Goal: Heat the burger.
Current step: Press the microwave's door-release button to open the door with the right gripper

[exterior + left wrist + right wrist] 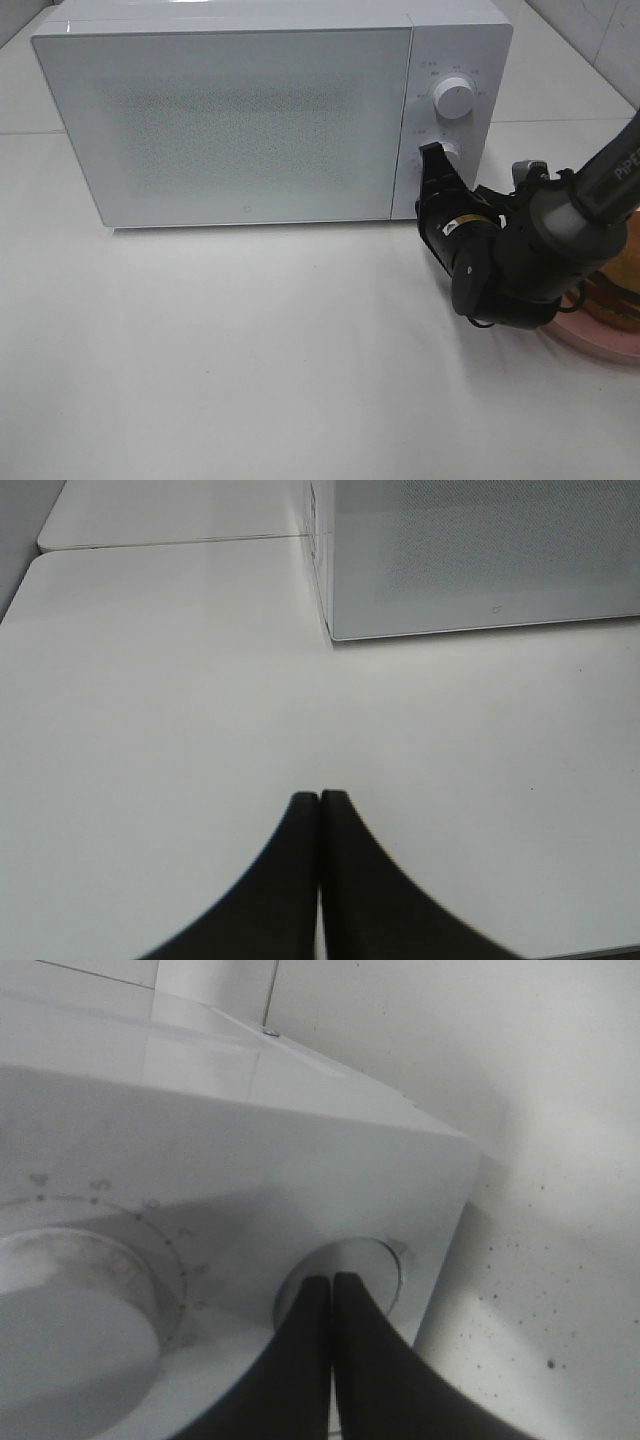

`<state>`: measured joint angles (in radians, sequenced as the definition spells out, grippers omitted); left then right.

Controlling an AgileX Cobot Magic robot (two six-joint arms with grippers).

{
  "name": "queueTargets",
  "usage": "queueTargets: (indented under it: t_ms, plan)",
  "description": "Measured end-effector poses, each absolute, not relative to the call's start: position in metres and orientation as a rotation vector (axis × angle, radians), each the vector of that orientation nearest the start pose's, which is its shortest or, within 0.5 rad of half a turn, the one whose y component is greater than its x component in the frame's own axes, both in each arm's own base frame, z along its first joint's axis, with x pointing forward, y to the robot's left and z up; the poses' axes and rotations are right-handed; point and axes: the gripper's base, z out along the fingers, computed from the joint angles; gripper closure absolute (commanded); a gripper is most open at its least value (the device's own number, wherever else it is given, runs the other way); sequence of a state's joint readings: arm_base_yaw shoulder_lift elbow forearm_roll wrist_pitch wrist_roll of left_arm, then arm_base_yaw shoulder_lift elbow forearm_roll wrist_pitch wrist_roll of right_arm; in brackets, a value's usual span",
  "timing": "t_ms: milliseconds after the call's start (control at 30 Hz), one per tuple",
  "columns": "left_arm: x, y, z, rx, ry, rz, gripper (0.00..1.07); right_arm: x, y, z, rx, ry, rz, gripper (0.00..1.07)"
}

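Right fingers (pixel 310 1330) pressed together, empty, tips on the round button (pixel 362 1260) at 6 o'clock of the microwave (pixel 230 110) panel; left fingers (pixel 300 850) closed on nothing above the desk (pixel 150 730). Burger (pixel 622 298) on pink plate (pixel 600 345) at 4 o'clock of the microwave, mostly hidden behind the right arm.

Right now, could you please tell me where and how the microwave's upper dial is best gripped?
Probably across the round rim of the upper dial, coming straight at the microwave's front panel: it is a raised cylinder facing forward, so the right end effector, once opened, could pinch opposite sides.
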<state>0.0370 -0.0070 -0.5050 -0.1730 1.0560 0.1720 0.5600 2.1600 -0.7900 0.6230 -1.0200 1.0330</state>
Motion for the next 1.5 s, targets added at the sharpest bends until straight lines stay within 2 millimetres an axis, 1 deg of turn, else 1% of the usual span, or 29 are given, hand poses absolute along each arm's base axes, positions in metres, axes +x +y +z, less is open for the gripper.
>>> queueTargets:
  t_ms: [200, 367, 500, 800, 1267, 1333, 1433, 1500]
  plan:
    - [-0.007, -0.014, 0.280, 0.145, 2.011, -0.074, 1.06, 0.328, 0.150, 0.075, 1.107, 1.624, 0.827, 1.07]
    - [-0.007, -0.014, 0.280, 0.145, 2.011, -0.074, 1.06, 0.331, 0.143, 0.072, 1.113, 1.650, 0.812, 1.07]
    - [-0.007, -0.014, 0.280, 0.145, 2.011, -0.074, 1.06, 0.333, 0.142, 0.071, 1.108, 1.669, 0.812, 1.07]
    - [-0.007, -0.014, 0.280, 0.145, 2.011, -0.074, 1.06, 0.342, 0.148, 0.074, 1.138, 1.676, 0.826, 1.07]
    - [-0.007, -0.014, 0.280, 0.145, 2.011, -0.074, 1.06, 0.342, 0.148, 0.074, 1.161, 1.680, 0.821, 1.07]
    - [-0.007, -0.014, 0.280, 0.145, 2.011, -0.074, 1.06, 0.342, 0.147, 0.079, 1.188, 1.695, 0.829, 1.06]
    - [-0.007, -0.014, 0.280, 0.145, 2.011, -0.074, 1.06, 0.342, 0.147, 0.081, 1.190, 1.702, 0.834, 1.05]
    - [-0.007, -0.014, 0.280, 0.145, 2.011, -0.074, 1.06, 0.335, 0.144, 0.090, 1.204, 1.714, 0.863, 1.02]
